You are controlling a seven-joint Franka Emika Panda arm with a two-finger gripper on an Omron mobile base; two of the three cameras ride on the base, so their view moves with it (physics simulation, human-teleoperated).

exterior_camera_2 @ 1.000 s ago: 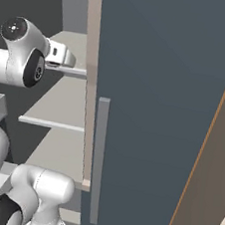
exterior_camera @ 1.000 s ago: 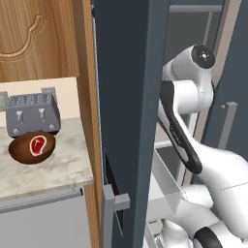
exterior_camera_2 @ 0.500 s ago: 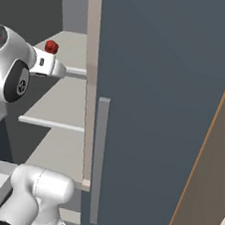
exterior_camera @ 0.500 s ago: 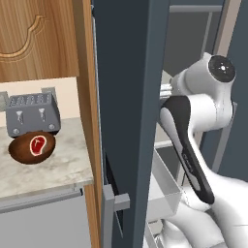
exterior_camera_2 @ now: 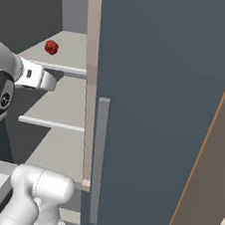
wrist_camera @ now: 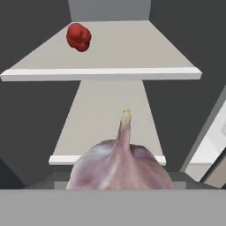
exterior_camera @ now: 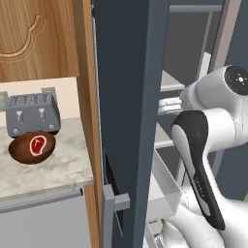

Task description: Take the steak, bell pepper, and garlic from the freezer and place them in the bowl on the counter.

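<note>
Where the hand camera looks into the freezer (exterior_camera: 131, 97), the garlic (wrist_camera: 120, 165) sits right up against the lens, pointed tip up, at the spot between the gripper's fingers; the fingers themselves are hidden, so whether they clamp the bulb cannot be told. Beyond it lie two white shelves, and the bell pepper (wrist_camera: 79, 37) rests on the upper shelf (wrist_camera: 101, 73), toward its back left. Outside on the counter (exterior_camera: 53, 167), the bowl (exterior_camera: 22, 150) holds the steak (exterior_camera: 37, 145), just in front of a toaster (exterior_camera: 31, 114) beneath wooden cupboards.
</note>
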